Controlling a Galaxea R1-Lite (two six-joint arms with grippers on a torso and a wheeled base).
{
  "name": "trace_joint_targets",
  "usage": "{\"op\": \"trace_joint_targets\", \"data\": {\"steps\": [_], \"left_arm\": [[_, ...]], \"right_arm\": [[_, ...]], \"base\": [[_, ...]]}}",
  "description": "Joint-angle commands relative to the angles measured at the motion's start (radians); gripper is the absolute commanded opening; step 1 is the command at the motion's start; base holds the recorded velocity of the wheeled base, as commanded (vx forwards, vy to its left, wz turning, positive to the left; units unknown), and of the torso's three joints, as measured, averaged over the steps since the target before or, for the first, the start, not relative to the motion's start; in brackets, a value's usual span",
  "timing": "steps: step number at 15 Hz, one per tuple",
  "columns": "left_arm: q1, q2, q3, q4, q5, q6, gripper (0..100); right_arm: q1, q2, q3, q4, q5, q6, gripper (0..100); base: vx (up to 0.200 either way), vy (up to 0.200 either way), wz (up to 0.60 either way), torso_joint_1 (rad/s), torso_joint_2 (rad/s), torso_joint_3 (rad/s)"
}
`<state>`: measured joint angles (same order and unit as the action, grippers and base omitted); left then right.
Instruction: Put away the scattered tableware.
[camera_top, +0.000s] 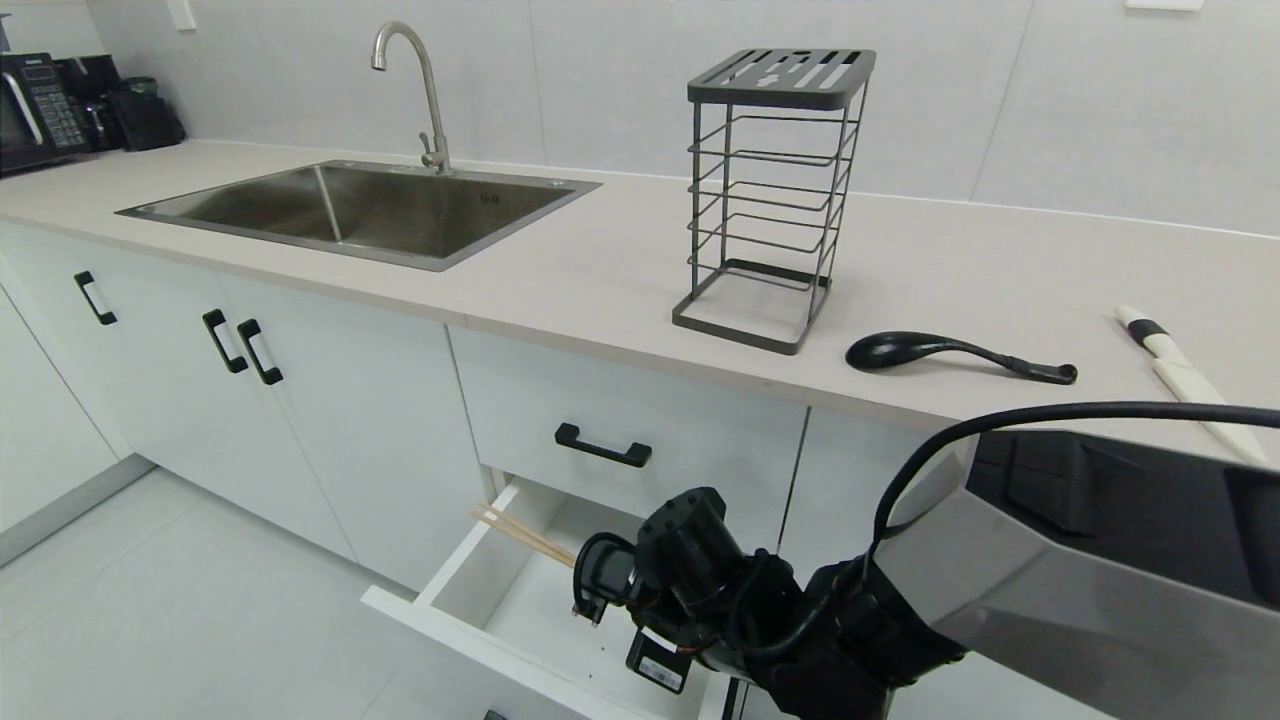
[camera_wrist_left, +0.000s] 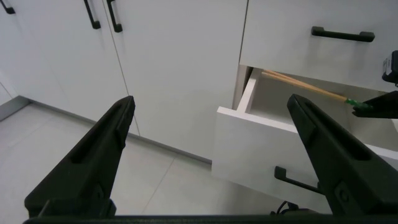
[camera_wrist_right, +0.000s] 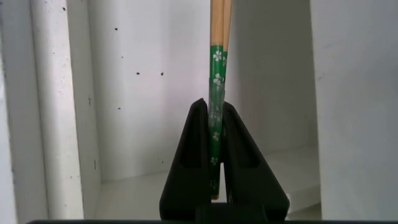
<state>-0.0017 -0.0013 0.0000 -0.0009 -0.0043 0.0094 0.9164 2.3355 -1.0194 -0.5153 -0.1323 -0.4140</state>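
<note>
My right end effector (camera_wrist_right: 215, 113) is closed on a pair of chopsticks (camera_wrist_right: 217, 59), pinching them by their green flower-patterned ends with the pale wooden lengths running out ahead of the fingers. In the head view the end effector sits over the open drawer (camera_top: 442, 572) below the tabletop (camera_top: 600, 270). The chopsticks slant across the white interior toward the drawer's left wall, and I cannot tell whether their tips touch it.

My left end effector (camera_wrist_left: 209, 102) is open, its two dark fingers spread wide, in front of the white cabinet doors and just beside the drawer's front panel.

On the tabletop, a black spoon (camera_top: 900, 350) lies on its side just to the right of a dark wire rack (camera_top: 775, 200). A white knife with a black band (camera_top: 1185, 380) lies farther right, near the front edge and well apart from the spoon. The rack stands upright between the spoon and the steel sink (camera_top: 370, 205), whose curved faucet (camera_top: 420, 80) rises at the back.
</note>
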Motion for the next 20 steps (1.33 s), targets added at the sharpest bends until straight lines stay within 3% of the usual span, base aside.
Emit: {"op": "trace_joint_targets", "data": {"steps": [1,6,20], "left_arm": [[0.000,0.001,0.000,-0.001,0.000,0.000,100],[0.000,0.001,0.000,-0.001,0.000,0.000,100],[0.000,0.001,0.000,-0.001,0.000,0.000,100]], "right_arm": [[0.002,0.013,-0.019,0.000,-0.001,0.000,0],[0.001,0.031,-0.041,0.001,-0.067,-0.002,0],[-0.002,0.053,-0.117,0.006,-0.072,-0.002,0]], "base": [[0.000,0.000,0.00,-0.198,0.26,0.115],[0.000,0.000,0.00,-0.054,0.12,0.050],[0.000,0.000,0.00,-0.066,0.13,0.036]]}}
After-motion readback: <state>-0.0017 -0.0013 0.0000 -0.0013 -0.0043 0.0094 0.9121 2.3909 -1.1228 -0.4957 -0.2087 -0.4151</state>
